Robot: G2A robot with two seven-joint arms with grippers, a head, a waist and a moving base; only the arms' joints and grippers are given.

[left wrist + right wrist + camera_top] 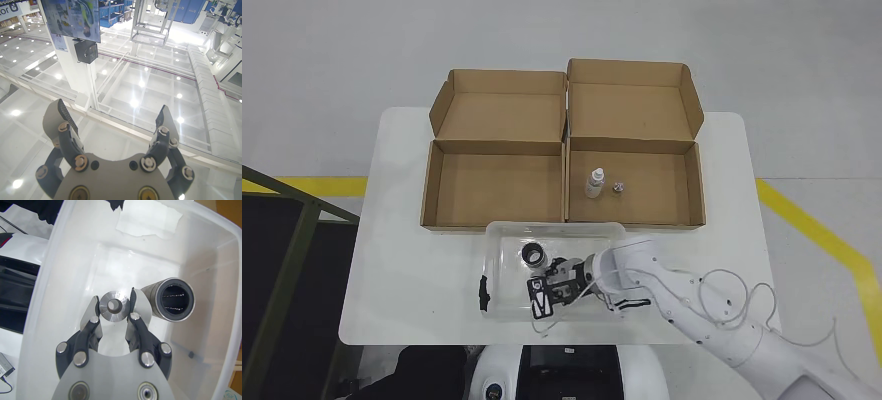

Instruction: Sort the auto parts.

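Disc (122, 311) in right end effector (114, 303), cylinder (151, 293) beside.

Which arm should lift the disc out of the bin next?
Right. The right tool holds the disc by its rim inside the bin; the left tool is open, pointing at the ceiling.

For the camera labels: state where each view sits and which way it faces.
Top view: above the arms, looking down at the table; right pincer in the clear bin.
Left wrist view: facing the ceiling; open left pincer shows.
Right wrist view: looking into the bin; pincer grips a metal disc.
Shared: top and right wrist views show the linear bearing.
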